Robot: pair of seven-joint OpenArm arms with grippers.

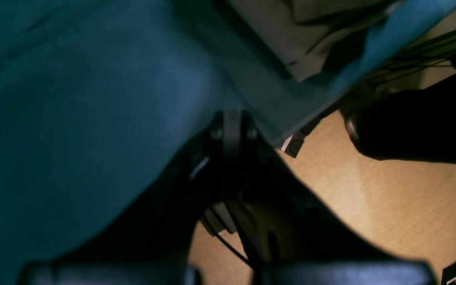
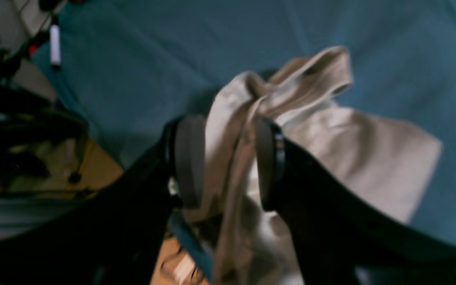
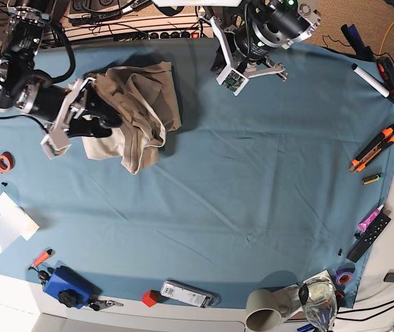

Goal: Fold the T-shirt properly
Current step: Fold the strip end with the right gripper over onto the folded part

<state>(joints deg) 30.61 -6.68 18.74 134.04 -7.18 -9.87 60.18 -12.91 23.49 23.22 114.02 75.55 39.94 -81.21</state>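
We look down on a tabletop (image 3: 252, 207) draped in a teal-blue cloth. A plain beige short-sleeved cotton T-shirt (image 3: 138, 111) lies bunched and crumpled near the far left corner of the cloth, folded over itself in loose layers.

Our right tool (image 2: 228, 158) sits at the shirt's left edge. In the right wrist view its two dark fingers (image 2: 188, 158) stand apart with a raised ridge of beige fabric running between them; the picture is blurred, so we cannot tell whether they press the cloth or merely flank it. The rest of the shirt lies crumpled on the cloth beyond the tool.

Our left tool (image 1: 232, 130) hovers over the far edge of the tabletop, well apart from the shirt, its fingers closed together with nothing between them.

Along the tabletop's edges lie a roll of red tape (image 3: 4, 162), a white paper cup (image 3: 7, 232), a white marker (image 3: 370, 79) and a black remote control (image 3: 370, 235).
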